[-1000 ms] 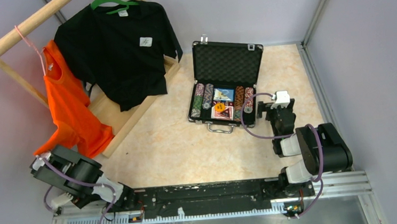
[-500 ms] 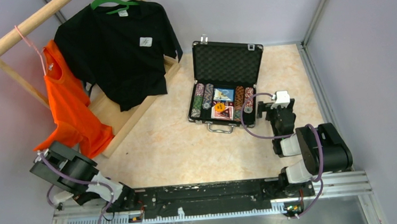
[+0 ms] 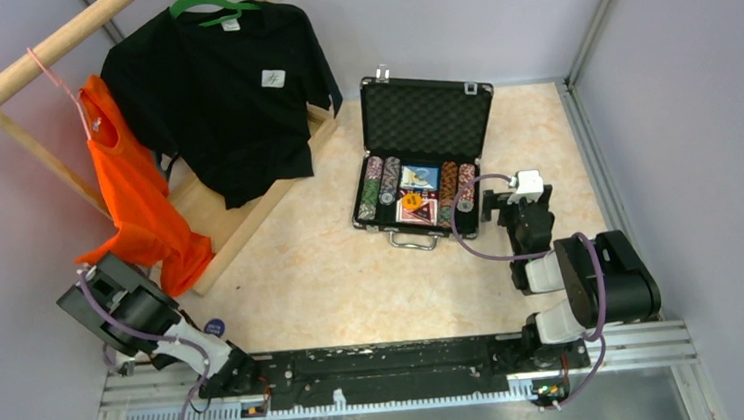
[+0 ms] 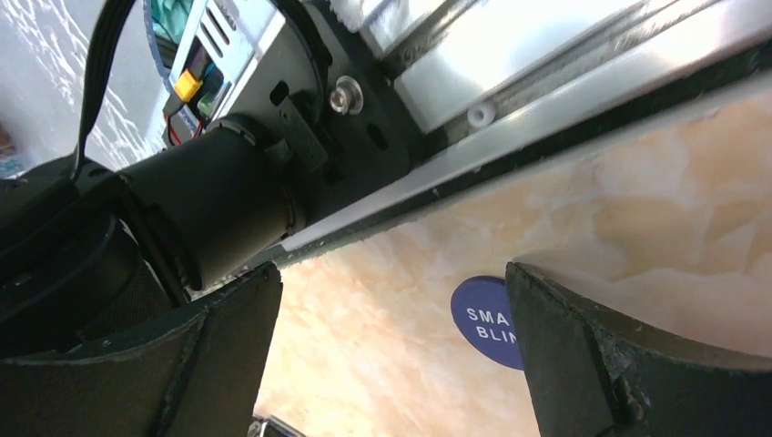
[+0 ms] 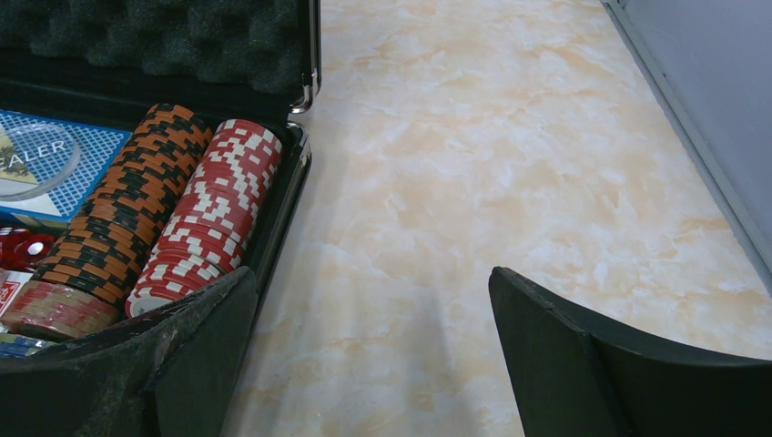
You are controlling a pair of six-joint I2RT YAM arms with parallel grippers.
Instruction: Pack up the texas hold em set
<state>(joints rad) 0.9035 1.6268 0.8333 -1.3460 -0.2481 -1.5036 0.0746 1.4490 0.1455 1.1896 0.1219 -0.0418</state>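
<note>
The black case (image 3: 396, 230) lies open at mid table, its foam-lined lid (image 3: 428, 115) upright at the back. It holds rows of striped chips (image 3: 378, 186), card decks (image 3: 419, 177) and an orange token (image 3: 411, 200). My right gripper (image 3: 513, 199) is open and empty over the table just right of the case; its wrist view (image 5: 371, 282) shows red-and-white chips (image 5: 214, 218) and orange-and-black chips (image 5: 118, 209) to its left. My left gripper (image 4: 391, 291) is open and empty low over the table. A blue round "small blind" token (image 4: 487, 319) lies by its right finger, near the rail (image 3: 214, 327).
A wooden rack (image 3: 44, 50) at the back left carries a black T-shirt (image 3: 223, 91) and an orange top (image 3: 132, 209). The arms' base rail (image 3: 390, 359) runs along the near edge. Grey walls (image 3: 700, 94) close in the right side and the back.
My left arm has swung right and away from the rail. The orange top's hem has shifted a little, and the blue token has come into view. The right arm is still.
</note>
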